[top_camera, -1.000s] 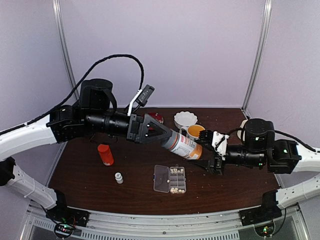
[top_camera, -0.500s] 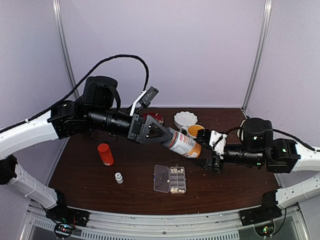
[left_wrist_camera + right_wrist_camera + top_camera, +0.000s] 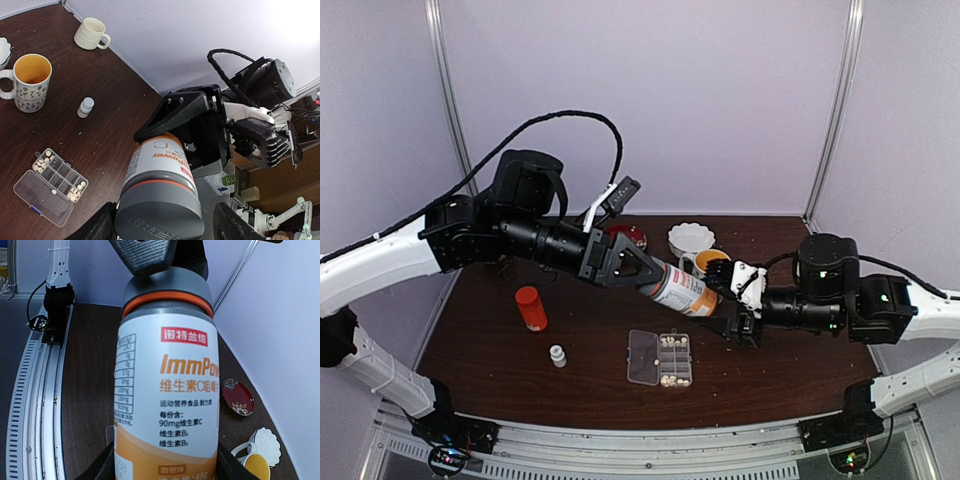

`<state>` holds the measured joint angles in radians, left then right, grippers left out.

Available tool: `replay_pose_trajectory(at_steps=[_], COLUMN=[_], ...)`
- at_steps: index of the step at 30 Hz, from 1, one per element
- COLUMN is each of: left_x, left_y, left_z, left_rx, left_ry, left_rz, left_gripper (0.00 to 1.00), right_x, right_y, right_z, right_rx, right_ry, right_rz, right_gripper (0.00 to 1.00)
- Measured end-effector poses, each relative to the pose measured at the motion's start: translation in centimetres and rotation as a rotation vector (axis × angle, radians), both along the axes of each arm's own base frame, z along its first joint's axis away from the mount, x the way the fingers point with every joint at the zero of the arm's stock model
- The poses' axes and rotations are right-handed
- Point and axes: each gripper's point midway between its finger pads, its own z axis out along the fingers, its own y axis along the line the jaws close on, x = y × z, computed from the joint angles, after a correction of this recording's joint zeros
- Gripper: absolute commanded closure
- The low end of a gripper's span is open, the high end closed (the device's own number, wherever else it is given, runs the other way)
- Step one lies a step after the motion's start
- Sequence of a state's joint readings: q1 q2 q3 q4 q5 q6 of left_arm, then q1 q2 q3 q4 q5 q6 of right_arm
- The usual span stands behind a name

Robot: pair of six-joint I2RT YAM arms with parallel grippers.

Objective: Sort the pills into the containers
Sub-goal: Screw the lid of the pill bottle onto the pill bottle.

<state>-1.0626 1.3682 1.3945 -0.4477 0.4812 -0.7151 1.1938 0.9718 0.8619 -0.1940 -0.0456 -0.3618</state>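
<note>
A big bottle (image 3: 682, 289) with a white-and-orange label and a grey cap hangs tilted in the air above the table. My right gripper (image 3: 726, 306) is shut on its lower body (image 3: 167, 375), a finger pressing each side. My left gripper (image 3: 162, 227) straddles the grey cap (image 3: 160, 210). One finger touches the cap and a narrow gap shows at the other, so it is open. Below lies the clear pill box (image 3: 661, 358), lid open, with pale pills (image 3: 673, 343) in some cells. In the left wrist view the box (image 3: 50, 187) and pills (image 3: 76, 190) sit at lower left.
An orange bottle (image 3: 530, 308) and a small grey-capped vial (image 3: 557, 355) stand on the left. A mug with a yellow inside (image 3: 708, 263), a white bowl (image 3: 691, 239) and a red dish (image 3: 632, 236) are at the back. A cream mug (image 3: 91, 33) stands near the far wall.
My left gripper's jaws have narrowed around the bottle's cap. The bottle and both grippers have hardly moved. The right grip is unchanged.
</note>
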Motion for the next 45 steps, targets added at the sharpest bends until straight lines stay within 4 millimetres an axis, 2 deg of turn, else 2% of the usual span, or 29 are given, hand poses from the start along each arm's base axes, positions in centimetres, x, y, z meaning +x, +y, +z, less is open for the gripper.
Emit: replay_pose_trajectory(at_steps=[4,15,23,26,31,38,41,45], left_x=[0.1,0.4,0.4,0.5,0.5,0.5,0.5,0.6], left_y=[0.0,0.2,0.2,0.2,0.2,0.1,0.1,0.2], left_z=[-0.5,-0.8,-1.5,-1.7,-1.8,-2.5,-2.7,-2.9], left_rx=[0.024,0.048,0.071,0.078,0.080,0.101,0.111,0.117], left_ry=[0.002,-0.009,-0.005,-0.004,-0.005,0.003,0.006,-0.001], left_rz=[0.004,0.017,0.016,0.017,0.014,0.011,0.009,0.011], left_gripper=[0.35,0.22,0.32,0.33,0.26,0.27,0.35,0.60], right_x=[0.0,0.1,0.2,0.3,0.3,0.4,0.4,0.4], right_y=[0.0,-0.1,0.0,-0.1,-0.1,0.0,0.0,0.1], right_z=[-0.2,-0.8,-1.3,-1.3,-1.3,-1.7,-1.8,-1.8], right_rx=[-0.008,-0.033,-0.047,-0.050,-0.051,-0.063,-0.067,-0.067], right_ry=[0.001,0.009,0.013,0.013,0.012,0.017,0.019,0.019], right_rz=[-0.001,-0.008,-0.012,-0.015,-0.019,-0.019,-0.020,-0.018], right_gripper=[1.00,1.00,1.00,1.00,1.00,1.00,1.00,1.00])
